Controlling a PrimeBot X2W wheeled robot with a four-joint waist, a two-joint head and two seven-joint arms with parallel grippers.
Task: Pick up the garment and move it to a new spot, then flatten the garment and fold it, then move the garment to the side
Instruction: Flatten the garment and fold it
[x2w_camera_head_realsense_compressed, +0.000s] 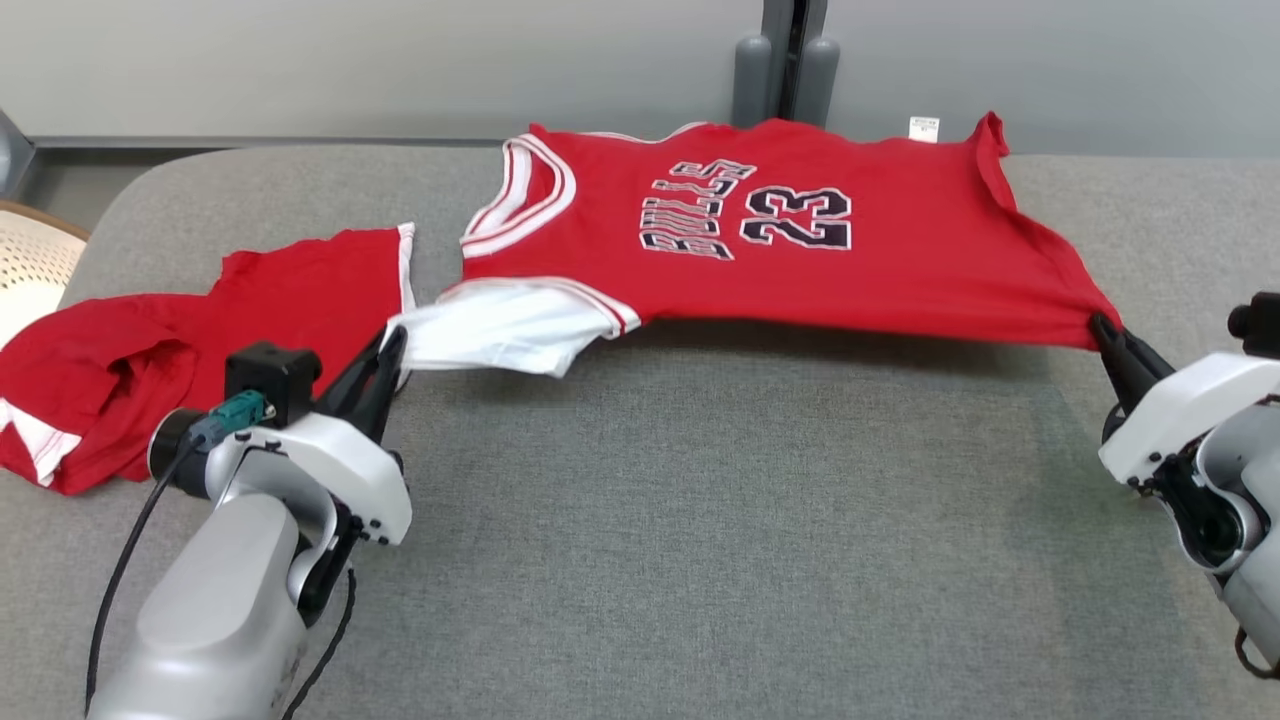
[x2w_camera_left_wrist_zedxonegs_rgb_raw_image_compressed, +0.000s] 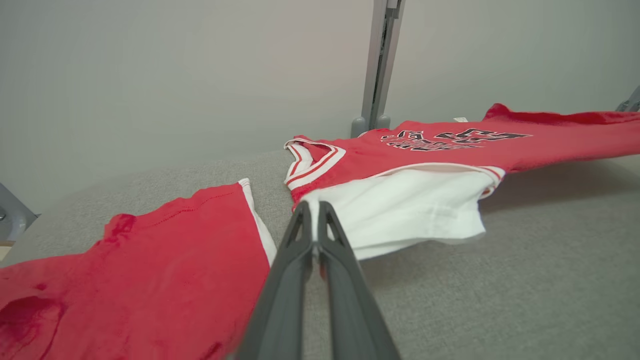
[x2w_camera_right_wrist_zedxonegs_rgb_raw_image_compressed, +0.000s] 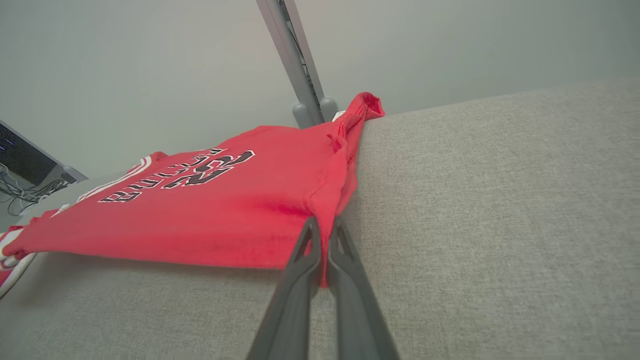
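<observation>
- Where the grey worktop (x2w_camera_head_realsense_compressed: 700, 520) spreads across the lower frame, the red jersey (x2w_camera_head_realsense_compressed: 800, 260) hangs taut over it at upper centre, near edge lifted.
- A second red garment (x2w_camera_head_realsense_compressed: 200, 330) lies at far left; lowering should clear it.
- Left claw (x2w_camera_head_realsense_compressed: 392, 345) pinches its white sleeve, right claw (x2w_camera_head_realsense_compressed: 1100, 328) its red hem corner, both clamped tight: lower together, level.

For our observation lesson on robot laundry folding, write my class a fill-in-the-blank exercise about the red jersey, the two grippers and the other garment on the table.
The number printed on the jersey is ____. The left gripper has its fingers shut on jersey cloth coloured ____. The right gripper is shut on a jersey corner coloured ____. The other red garment lies nearest the ____ gripper.
Missing words: 23; white; red; left.
</observation>
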